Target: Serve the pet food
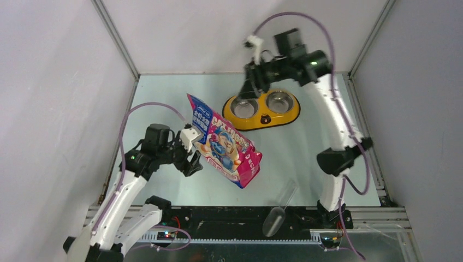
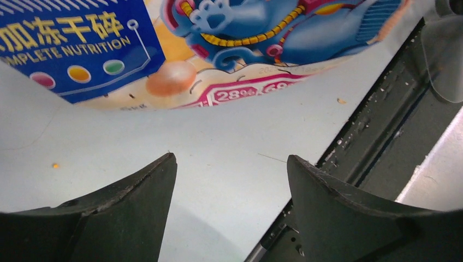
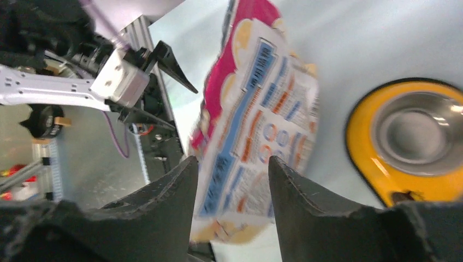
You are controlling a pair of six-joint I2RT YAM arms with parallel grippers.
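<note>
The pink-and-blue cat food bag [image 1: 225, 145] stands in the middle of the table, held by neither gripper. Its front shows in the left wrist view [image 2: 218, 43] and its back in the right wrist view [image 3: 262, 109]. My left gripper [image 1: 192, 159] is open and empty just left of the bag, with bare table between its fingertips [image 2: 230, 158]. My right gripper [image 1: 250, 82] is open and empty [image 3: 232, 159], raised above the left cup of the yellow double bowl [image 1: 262, 121]. No kibble shows in the steel cups. Two tiny brown crumbs [image 2: 341, 100] lie on the table.
A clear plastic scoop [image 1: 277, 214] lies across the table's front edge and the black rail, and shows in the left wrist view [image 2: 445, 60]. The yellow bowl's rim [image 3: 366, 158] sits right of the bag. Grey walls enclose the table on three sides.
</note>
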